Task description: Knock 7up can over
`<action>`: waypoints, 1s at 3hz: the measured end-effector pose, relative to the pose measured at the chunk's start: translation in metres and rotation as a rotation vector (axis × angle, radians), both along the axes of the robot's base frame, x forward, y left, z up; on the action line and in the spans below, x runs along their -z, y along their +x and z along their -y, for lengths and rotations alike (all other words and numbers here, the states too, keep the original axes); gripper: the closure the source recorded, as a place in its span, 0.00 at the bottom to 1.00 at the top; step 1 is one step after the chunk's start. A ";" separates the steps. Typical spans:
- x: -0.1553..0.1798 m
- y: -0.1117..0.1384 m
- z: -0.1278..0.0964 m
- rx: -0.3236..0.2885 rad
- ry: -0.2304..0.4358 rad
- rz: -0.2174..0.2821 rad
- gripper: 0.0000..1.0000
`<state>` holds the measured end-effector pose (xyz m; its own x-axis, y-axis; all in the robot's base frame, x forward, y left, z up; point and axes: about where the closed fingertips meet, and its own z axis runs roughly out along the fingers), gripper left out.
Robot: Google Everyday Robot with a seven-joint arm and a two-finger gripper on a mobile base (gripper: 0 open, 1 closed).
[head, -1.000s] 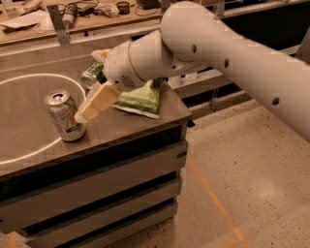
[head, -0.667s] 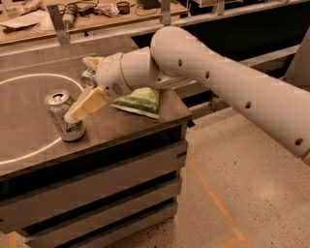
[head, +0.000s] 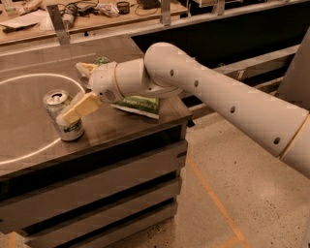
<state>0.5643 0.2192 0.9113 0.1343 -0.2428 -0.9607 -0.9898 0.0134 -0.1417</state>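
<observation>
We see the cylindrical, silver-topped 7up can [head: 70,130] upright near the front edge of the smooth brown table [head: 29,109], the cream wedge-shaped gripper [head: 80,107] against its side (wide open).

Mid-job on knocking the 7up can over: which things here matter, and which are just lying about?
For the job: pale silver-white 7up can with green markings, upright; gripper, at its upper side.
Lying about: green snack bag; green can on its side behind it; clutter on the far bench.
</observation>
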 end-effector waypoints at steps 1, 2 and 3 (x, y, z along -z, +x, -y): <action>-0.001 -0.009 -0.005 -0.017 0.029 -0.018 0.00; 0.003 -0.028 -0.023 -0.070 0.093 -0.070 0.00; 0.003 -0.028 -0.023 -0.071 0.093 -0.071 0.00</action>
